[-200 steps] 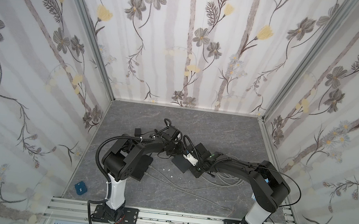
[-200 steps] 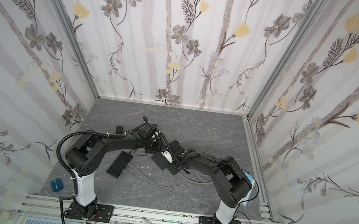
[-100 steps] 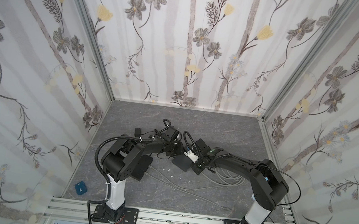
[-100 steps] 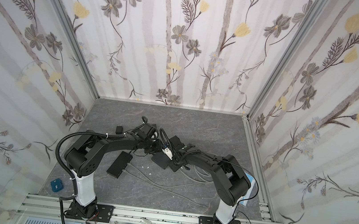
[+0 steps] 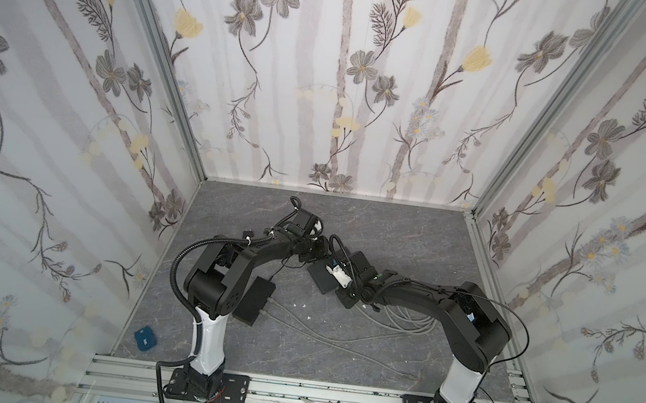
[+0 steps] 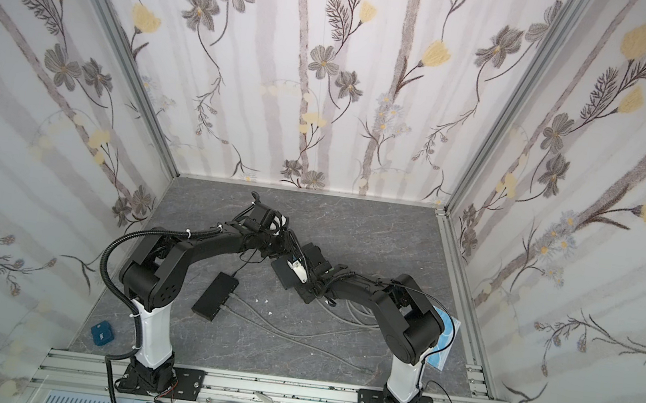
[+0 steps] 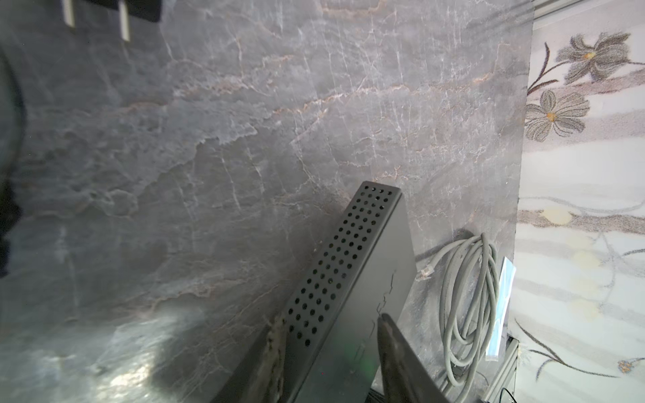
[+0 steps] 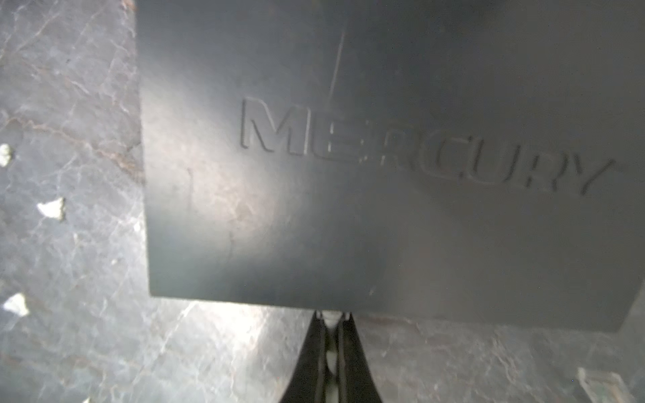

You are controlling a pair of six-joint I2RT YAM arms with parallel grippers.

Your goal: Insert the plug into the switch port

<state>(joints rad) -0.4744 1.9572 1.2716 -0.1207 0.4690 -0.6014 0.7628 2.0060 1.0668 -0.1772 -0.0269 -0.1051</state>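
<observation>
Wrists: R jaws pinch pale plug (image 8: 330, 318); L jaws clamp perforated black switch (image 7: 335, 265).

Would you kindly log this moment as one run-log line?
left gripper: shut on switch | right gripper: shut on plug | plug at switch edge, seating unclear

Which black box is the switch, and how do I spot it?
On the grey table, look near the middle, where the grippers meet. The switch is the black box there, clamped by the left gripper, with the right gripper holding a plug at its edge. Only it is embossed MERCURY; the other box, beside the left arm, lies ungripped.
</observation>
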